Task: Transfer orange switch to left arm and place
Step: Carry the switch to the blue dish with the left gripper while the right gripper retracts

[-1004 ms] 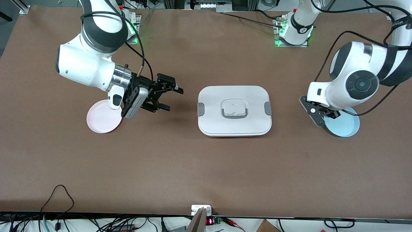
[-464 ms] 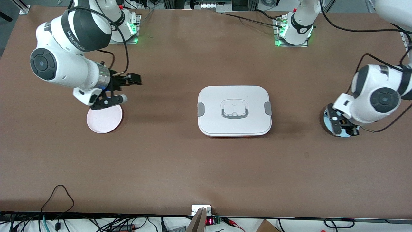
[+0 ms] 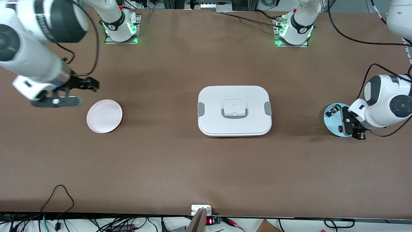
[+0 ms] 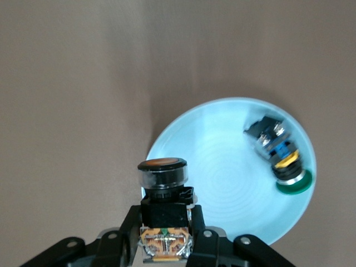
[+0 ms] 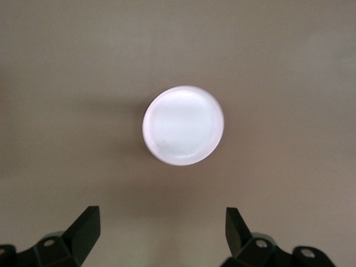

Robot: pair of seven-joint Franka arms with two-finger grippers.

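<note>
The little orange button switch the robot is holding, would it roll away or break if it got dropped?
The small black cylindrical switch with the orange cap has a round body, so on its side it would probably roll. It looks like hard plastic, likely stiff and light rather than fragile. The left gripper is shut on its squarer base, which seems the steadier place to hold, above the rim of the pale blue round plate.

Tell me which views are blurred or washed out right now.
Front view: right gripper and its arm smear with motion blur; box sharp. Right wrist view: pink plate blown out by glare. Left wrist view: orange switch crisp in left gripper.
</note>
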